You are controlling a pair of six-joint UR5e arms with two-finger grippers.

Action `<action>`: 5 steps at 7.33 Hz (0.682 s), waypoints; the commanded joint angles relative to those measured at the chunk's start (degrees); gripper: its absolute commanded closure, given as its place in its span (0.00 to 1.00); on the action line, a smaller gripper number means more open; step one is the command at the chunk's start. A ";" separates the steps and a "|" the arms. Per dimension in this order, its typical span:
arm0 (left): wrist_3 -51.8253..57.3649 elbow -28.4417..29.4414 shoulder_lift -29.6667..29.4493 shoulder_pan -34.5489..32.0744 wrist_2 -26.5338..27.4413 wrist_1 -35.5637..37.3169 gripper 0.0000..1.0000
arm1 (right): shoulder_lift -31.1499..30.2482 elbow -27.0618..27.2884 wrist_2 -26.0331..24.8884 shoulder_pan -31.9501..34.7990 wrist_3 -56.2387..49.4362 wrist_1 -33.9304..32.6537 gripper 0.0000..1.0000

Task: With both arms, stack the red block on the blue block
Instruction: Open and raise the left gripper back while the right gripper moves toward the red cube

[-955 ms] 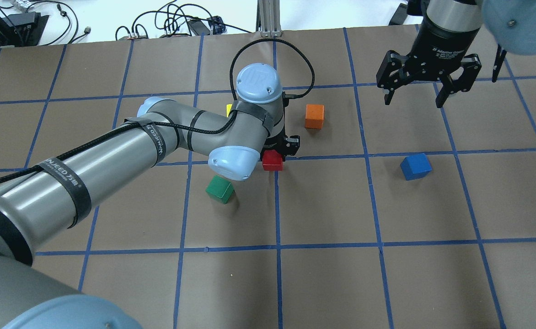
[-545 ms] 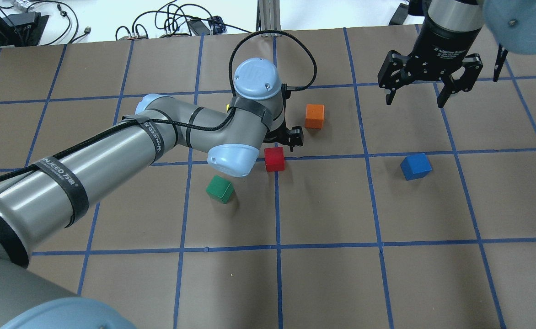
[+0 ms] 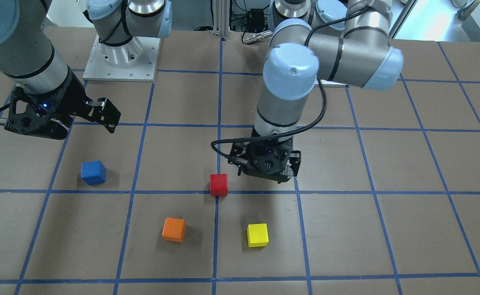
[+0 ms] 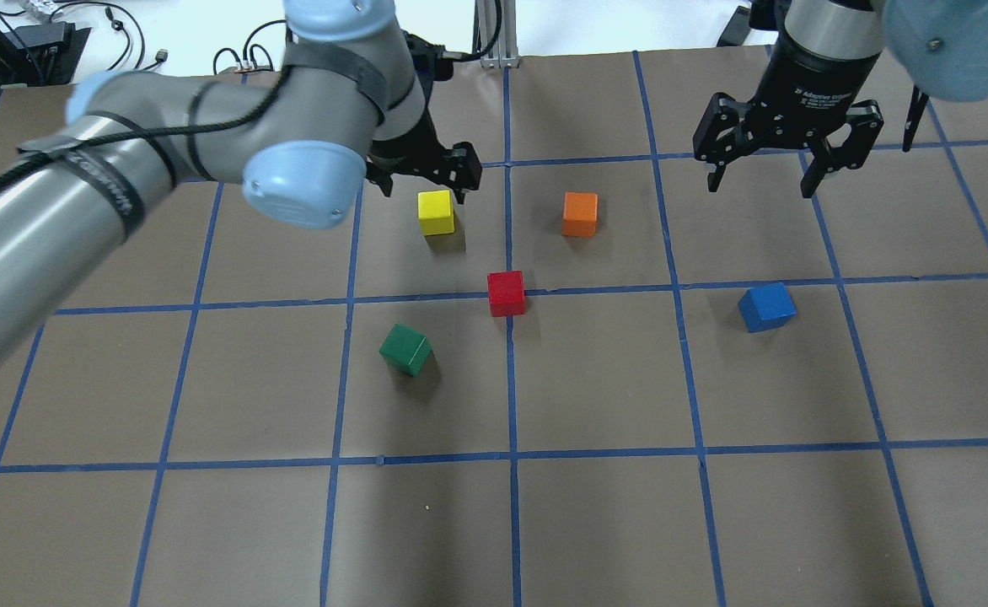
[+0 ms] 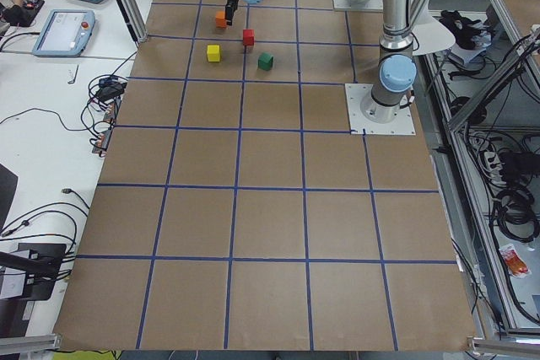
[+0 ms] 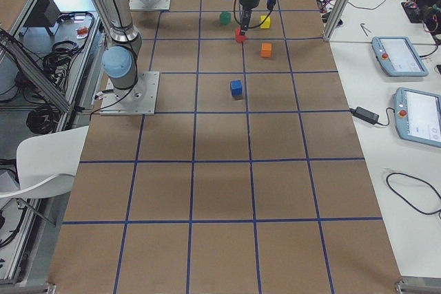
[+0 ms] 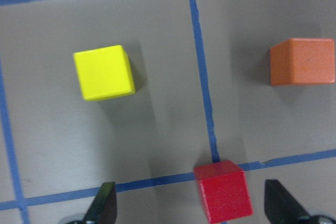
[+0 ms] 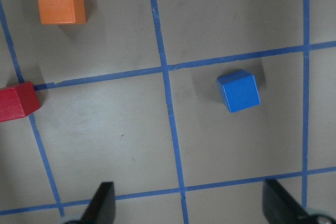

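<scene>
The red block [image 4: 507, 293] sits on a blue tape line at the table's middle, free of both grippers; it also shows in the front view [image 3: 218, 184] and low in the left wrist view [image 7: 223, 191]. The blue block [image 4: 766, 306] sits alone to its right, and shows in the right wrist view [image 8: 239, 91] and the front view [image 3: 93, 172]. My left gripper [image 4: 421, 179] is open and empty, raised above the table beyond the red block, near the yellow block. My right gripper [image 4: 760, 181] is open and empty, hovering beyond the blue block.
A yellow block [image 4: 436, 212] and an orange block [image 4: 580, 213] sit beyond the red block. A green block [image 4: 405, 349] sits to its near left. The brown table cover [image 4: 595, 523] carries a grid of blue tape lines.
My left gripper, which stood low around the red block, has risen and drawn back towards the far left. The red block stays on the table. The right gripper has barely moved.
</scene>
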 commanded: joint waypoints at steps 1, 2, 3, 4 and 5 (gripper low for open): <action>7.96 1.52 7.33 7.29 0.23 -12.04 0.00 | 3.31 1.94 0.21 0.02 0.24 -1.23 0.00; 8.15 1.17 11.10 8.79 0.41 -17.55 0.00 | 5.16 1.78 0.56 0.46 0.32 -6.29 0.00; 8.42 0.82 14.01 9.16 0.49 -18.91 0.00 | 6.83 1.69 0.65 1.68 1.37 -9.73 0.00; 8.51 0.56 15.43 9.94 0.41 -19.01 0.00 | 7.28 1.60 0.74 3.69 2.68 -10.72 0.00; 8.51 -1.10 15.62 10.39 0.23 -17.97 0.00 | 8.51 1.60 0.74 6.23 3.05 -12.82 0.00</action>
